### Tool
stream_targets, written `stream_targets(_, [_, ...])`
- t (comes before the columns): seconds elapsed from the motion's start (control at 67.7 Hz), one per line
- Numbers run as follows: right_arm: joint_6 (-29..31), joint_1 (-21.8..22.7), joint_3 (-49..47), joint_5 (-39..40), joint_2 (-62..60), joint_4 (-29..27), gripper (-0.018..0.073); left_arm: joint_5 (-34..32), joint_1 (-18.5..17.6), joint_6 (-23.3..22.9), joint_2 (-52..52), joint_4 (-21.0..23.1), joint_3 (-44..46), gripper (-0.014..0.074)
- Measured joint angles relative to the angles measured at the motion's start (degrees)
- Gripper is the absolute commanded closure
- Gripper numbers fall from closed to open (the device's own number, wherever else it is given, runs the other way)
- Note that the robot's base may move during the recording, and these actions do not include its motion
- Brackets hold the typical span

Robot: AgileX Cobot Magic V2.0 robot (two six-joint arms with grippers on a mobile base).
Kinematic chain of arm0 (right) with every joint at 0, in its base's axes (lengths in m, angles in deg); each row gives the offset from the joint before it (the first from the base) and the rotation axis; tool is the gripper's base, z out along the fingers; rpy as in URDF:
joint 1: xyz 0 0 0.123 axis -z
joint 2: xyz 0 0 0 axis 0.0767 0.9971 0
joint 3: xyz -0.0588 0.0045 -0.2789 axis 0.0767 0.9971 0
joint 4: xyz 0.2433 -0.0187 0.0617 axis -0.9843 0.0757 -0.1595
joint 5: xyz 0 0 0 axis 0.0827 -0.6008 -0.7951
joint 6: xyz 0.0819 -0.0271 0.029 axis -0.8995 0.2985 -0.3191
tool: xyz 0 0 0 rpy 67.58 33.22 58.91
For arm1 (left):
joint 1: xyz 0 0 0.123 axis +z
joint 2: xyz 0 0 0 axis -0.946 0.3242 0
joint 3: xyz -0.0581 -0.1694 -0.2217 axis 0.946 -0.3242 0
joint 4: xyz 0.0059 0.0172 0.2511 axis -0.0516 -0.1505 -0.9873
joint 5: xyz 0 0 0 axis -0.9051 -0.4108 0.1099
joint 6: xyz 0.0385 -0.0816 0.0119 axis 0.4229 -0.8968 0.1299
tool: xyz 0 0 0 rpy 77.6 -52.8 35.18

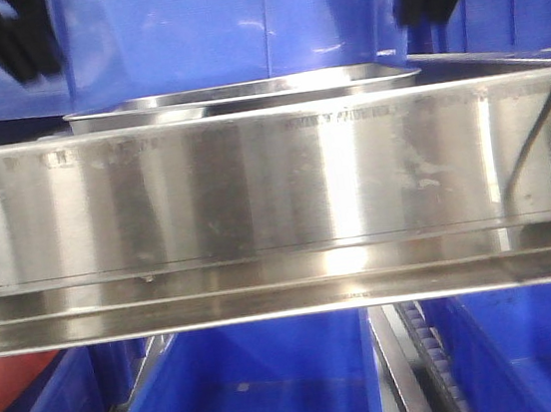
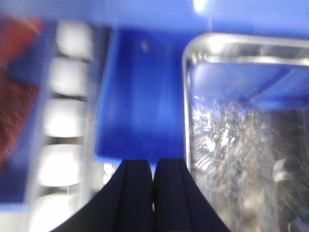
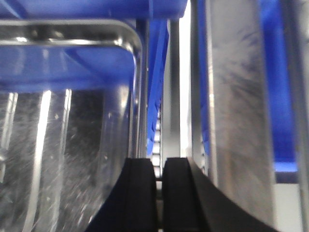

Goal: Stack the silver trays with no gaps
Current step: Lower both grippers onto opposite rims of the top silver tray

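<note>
The left gripper (image 2: 153, 195) and right gripper (image 3: 159, 198) flank the silver tray (image 2: 241, 145), fingers pressed together (gripping nothing); each should spread, take its rim evenly, keeping it level.

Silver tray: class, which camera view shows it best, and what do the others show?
The right wrist view: the silver tray shows its rolled rim, rounded corner and inner floor fairly sharply. The left wrist view shows a corner and floor too, but blurred. The front view shows only its rim above the shelf rail.
</note>
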Motion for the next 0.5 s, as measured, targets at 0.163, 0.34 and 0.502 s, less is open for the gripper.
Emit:
stream_targets(0.163, [0.0, 0.0, 0.0, 1.3, 2.3, -0.4, 0.0553, -1.5, 0.0, 0.0, 2.0, 0.7, 0.1, 0.0612])
stream_targets(0.34, [0.0, 0.0, 0.0, 2.0, 2.4, -0.5, 0.0553, -2.8, -0.9, 0.0, 2.2, 1.0, 0.1, 0.0612])
stream_targets(0.502, [0.0, 0.0, 0.0, 2.0, 2.4, -0.6, 0.0553, -2.8, -2.1, 0.0, 2.2, 1.1, 0.5, 0.0612])
